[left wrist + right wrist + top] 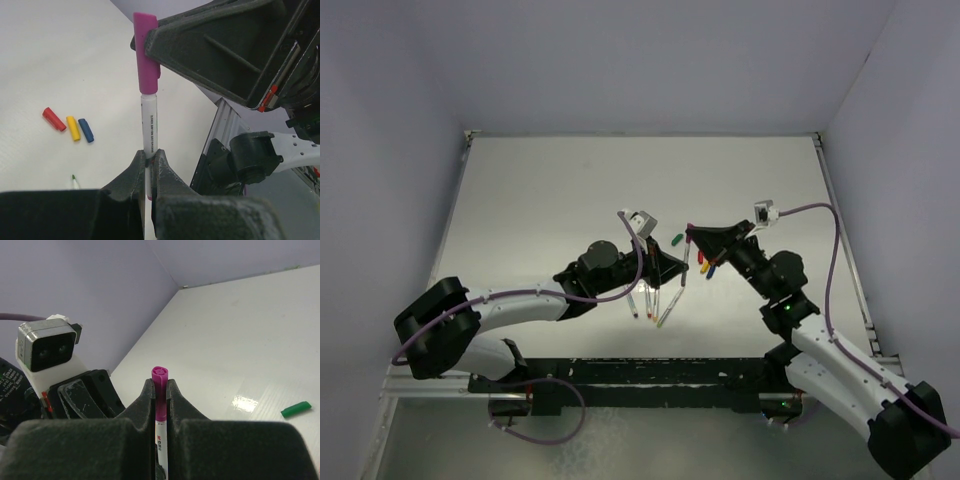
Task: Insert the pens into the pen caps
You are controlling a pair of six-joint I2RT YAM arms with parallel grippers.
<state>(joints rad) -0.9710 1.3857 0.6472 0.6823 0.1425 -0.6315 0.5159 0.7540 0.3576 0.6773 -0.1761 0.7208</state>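
Observation:
A white-barrelled pen (149, 120) stands upright between my two grippers with the purple cap (146, 55) on its top end. My left gripper (149, 156) is shut on the lower barrel, and my right gripper (160, 385) is shut on the purple cap (160, 377). In the top view the left gripper (681, 276) and right gripper (690, 233) meet above the table's middle. Red (53, 119), yellow (73, 128) and blue (86, 130) caps lie side by side on the table. A green cap (295, 409) lies apart. Four loose pens (651, 300) lie under the left arm.
The white table (550, 200) is walled by pale panels at the back and both sides. The left wrist's camera (47, 345) sits close beside the right fingers. A green-tipped pen (74, 181) pokes out by the left finger. The black rail (650, 375) runs along the near edge.

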